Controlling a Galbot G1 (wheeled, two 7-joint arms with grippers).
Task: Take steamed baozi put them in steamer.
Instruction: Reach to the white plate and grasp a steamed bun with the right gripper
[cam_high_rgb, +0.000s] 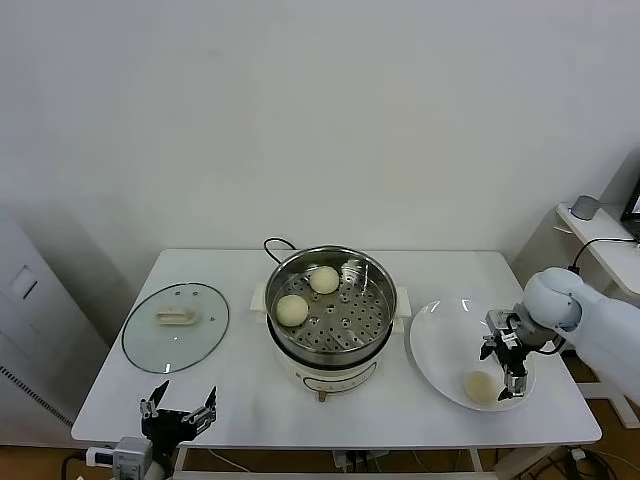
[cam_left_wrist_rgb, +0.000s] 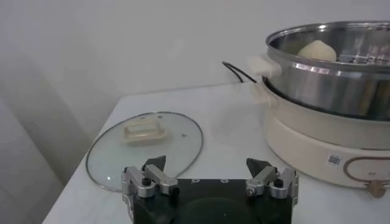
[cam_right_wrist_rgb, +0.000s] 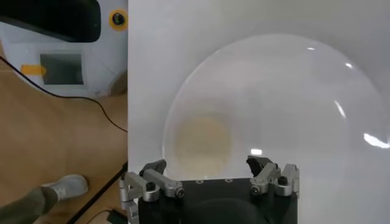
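The steel steamer (cam_high_rgb: 330, 305) stands mid-table on its white pot base and holds two cream baozi (cam_high_rgb: 292, 310) (cam_high_rgb: 324, 280). One more baozi (cam_high_rgb: 481, 386) lies on the white plate (cam_high_rgb: 440, 335) at the right. My right gripper (cam_high_rgb: 508, 372) hangs open just above and beside that baozi; in the right wrist view the baozi (cam_right_wrist_rgb: 202, 142) lies between and ahead of the open fingers (cam_right_wrist_rgb: 207, 170). My left gripper (cam_high_rgb: 178, 410) is open and empty, parked low at the table's front left. The steamer also shows in the left wrist view (cam_left_wrist_rgb: 332, 67).
The glass lid (cam_high_rgb: 176, 325) with beige handle lies flat on the table's left. A black cord (cam_high_rgb: 275, 245) runs behind the pot. A side shelf (cam_high_rgb: 600, 235) stands at the far right. A white cabinet stands at the left.
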